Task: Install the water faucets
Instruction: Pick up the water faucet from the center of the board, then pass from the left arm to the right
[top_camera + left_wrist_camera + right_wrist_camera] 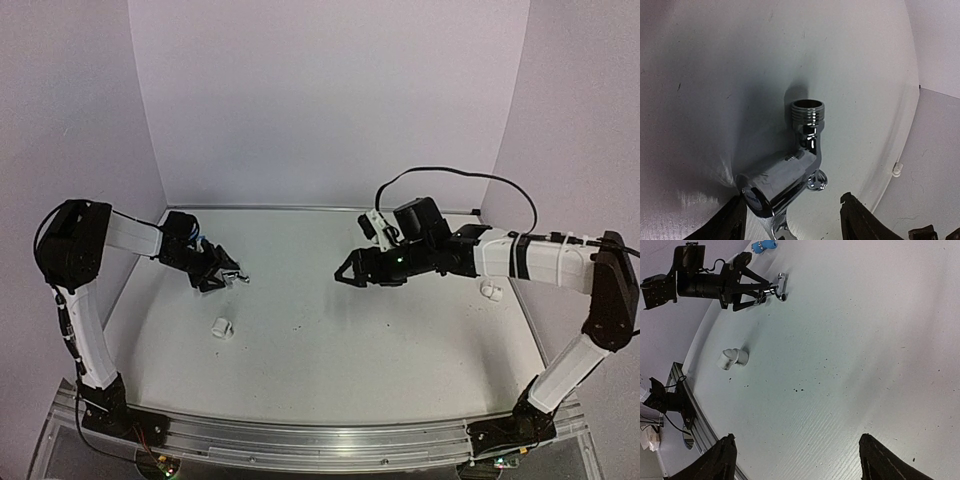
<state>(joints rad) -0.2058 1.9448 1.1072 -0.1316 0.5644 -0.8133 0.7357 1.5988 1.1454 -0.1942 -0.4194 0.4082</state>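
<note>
1. Top external view: your left gripper (222, 275) sits low over the left part of the desk (380, 340). It is closer to the far edge than to the near one, and its fingers point towards the middle.
2. The blue faucet (764, 246) lies beyond that arm, towards the far left corner. In the right wrist view it rests loose on the surface, apart from the claw.
3. The silver faucet (802, 155) lies on the desk right at the tips of your left claw.
   - In the left wrist view its capped end sits between the two fingers (727, 225), and its threaded mouth is turned up, its opening visible to the camera.
   - One finger is at or very near the cap; whether it touches cannot be told. A clear gap shows on the other side.
   - The claw therefore stands parted around the tap, not clamped on it.
4. A white fitting (221, 327) sits alone, nearer the near edge than your left claw and apart from both taps.
5. Your right gripper (343, 274) hovers over the middle of the desk, pointing towards the left claw and well apart from it. In the right wrist view its fingers are spread wide and hold nothing.
6. A second white fitting (491, 291) sits by the right edge, just beside the right forearm.
</note>
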